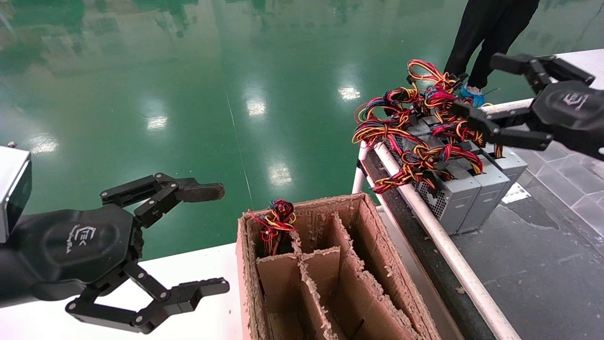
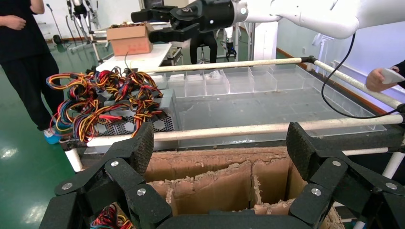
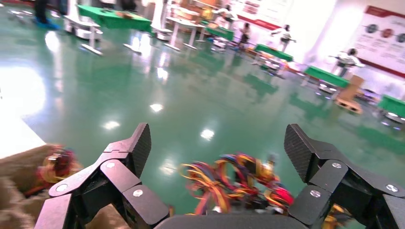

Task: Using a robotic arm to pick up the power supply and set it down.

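Several grey power supplies (image 1: 460, 198) stand in a row on the dark bench at the right, each topped by red, yellow and blue wires (image 1: 415, 123). The robotic arm's right gripper (image 1: 476, 85) hovers open just above and to the right of the wire bundles, holding nothing. From its wrist the blurred wires (image 3: 239, 181) lie below its spread jaws (image 3: 217, 152). In the left wrist view the white arm (image 2: 305, 12) and its gripper (image 2: 160, 24) are above the supplies (image 2: 157, 119). My left gripper (image 1: 219, 238) hangs open beside the cardboard box.
A worn cardboard box (image 1: 377, 255) with dividers holds one wire bundle (image 1: 276, 222) in its far left cell. A white rail (image 1: 439, 236) edges the bench. A person's legs (image 1: 486, 33) stand behind the supplies. Clear trays (image 2: 229, 81) line the bench's far side.
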You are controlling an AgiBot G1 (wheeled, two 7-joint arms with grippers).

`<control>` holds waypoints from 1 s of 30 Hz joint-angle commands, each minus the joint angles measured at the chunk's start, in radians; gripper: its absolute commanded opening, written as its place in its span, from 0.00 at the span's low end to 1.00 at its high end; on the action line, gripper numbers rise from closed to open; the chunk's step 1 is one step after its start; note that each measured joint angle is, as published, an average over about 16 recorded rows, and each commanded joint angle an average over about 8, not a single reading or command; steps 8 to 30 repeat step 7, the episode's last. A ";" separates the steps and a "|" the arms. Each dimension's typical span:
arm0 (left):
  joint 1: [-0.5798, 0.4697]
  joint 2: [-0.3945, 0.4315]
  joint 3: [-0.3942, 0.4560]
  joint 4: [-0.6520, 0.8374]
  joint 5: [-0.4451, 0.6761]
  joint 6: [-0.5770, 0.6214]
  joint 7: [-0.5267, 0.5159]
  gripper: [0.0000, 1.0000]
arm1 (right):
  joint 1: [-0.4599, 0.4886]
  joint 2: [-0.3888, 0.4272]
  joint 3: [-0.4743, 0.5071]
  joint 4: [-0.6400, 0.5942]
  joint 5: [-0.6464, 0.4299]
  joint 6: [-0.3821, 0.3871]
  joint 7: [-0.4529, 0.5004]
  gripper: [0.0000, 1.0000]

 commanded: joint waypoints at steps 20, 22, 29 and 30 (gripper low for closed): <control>0.000 0.000 0.000 0.000 0.000 0.000 0.000 1.00 | -0.060 0.017 -0.004 0.118 0.038 -0.030 0.067 1.00; 0.000 0.000 0.000 0.000 0.000 0.000 0.000 1.00 | -0.060 0.017 -0.004 0.118 0.038 -0.030 0.067 1.00; 0.000 0.000 0.000 0.000 0.000 0.000 0.000 1.00 | -0.060 0.017 -0.004 0.118 0.038 -0.030 0.067 1.00; 0.000 0.000 0.000 0.000 0.000 0.000 0.000 1.00 | -0.060 0.017 -0.004 0.118 0.038 -0.030 0.067 1.00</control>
